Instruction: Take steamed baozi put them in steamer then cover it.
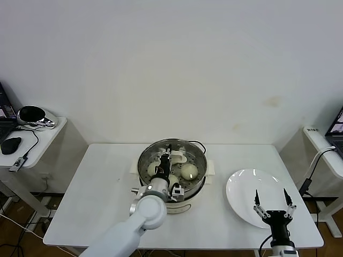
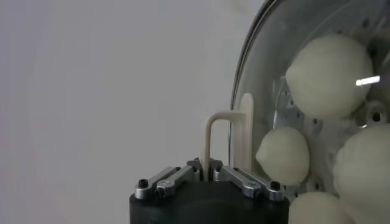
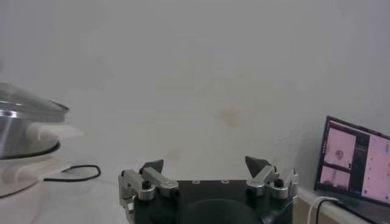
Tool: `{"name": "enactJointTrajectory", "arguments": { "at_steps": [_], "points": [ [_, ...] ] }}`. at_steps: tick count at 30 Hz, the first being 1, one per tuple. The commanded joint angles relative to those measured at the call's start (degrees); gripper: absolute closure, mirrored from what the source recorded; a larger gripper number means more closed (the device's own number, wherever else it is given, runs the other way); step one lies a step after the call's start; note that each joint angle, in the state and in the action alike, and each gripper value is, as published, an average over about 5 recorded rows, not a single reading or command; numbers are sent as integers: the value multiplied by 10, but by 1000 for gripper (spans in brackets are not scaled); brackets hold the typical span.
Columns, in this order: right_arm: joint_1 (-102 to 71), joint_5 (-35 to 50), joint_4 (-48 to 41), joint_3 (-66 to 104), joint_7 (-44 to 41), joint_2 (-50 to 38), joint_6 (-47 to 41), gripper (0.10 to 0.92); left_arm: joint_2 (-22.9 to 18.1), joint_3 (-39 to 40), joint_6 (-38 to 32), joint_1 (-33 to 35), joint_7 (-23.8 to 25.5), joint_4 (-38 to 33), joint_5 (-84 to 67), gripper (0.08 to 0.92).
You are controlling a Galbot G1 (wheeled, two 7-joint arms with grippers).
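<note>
The steel steamer [image 1: 143, 162] stands on its cream base at the table's middle. The clear glass cover [image 2: 241, 91] lies over its mouth, and several cream-white baozi [image 1: 188, 171] [image 2: 329, 73] show through the glass. My left gripper [image 1: 165, 161] [image 2: 207, 167] reaches in over the pot. It is shut on the thin bar of the cover's cream handle [image 2: 210, 131]. My right gripper [image 1: 274, 202] [image 3: 206, 163] hovers open over the near edge of the white plate [image 1: 244, 187], with nothing between its fingers.
The plate lies bare at the table's right. A black cable [image 3: 73, 173] trails from the steamer's base. Side tables flank the main table: a mouse [image 1: 10, 144] and headset on the left, a laptop [image 3: 356, 161] on the right.
</note>
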Motion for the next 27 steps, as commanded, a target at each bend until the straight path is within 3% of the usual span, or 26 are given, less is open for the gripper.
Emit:
{"name": "enactJointTrajectory", "arguments": {
  "at_steps": [1, 8, 17, 22, 25, 27],
  "points": [
    [0, 0, 1, -1, 0, 0, 1, 203, 0, -3, 1, 4, -17, -5, -17, 811],
    [-1, -1, 2, -3, -1, 0, 0, 203, 22, -20, -1, 45, -58, -65, -68, 611],
    [-3, -1, 2, -2, -1, -1, 1, 203, 76, -100, -79, 218, -131, -212, -183, 351],
    [-5, -2, 6, -7, -2, 0, 2, 203, 80, -233, -230, 369, -175, -284, -320, 222],
    [-8, -2, 11, -12, -2, 0, 3, 203, 43, -357, -362, 473, -223, -290, -451, 185],
    [-11, -2, 12, -16, -3, -1, 3, 203, 19, -428, -410, 526, -260, -286, -548, 179]
  ]
}}
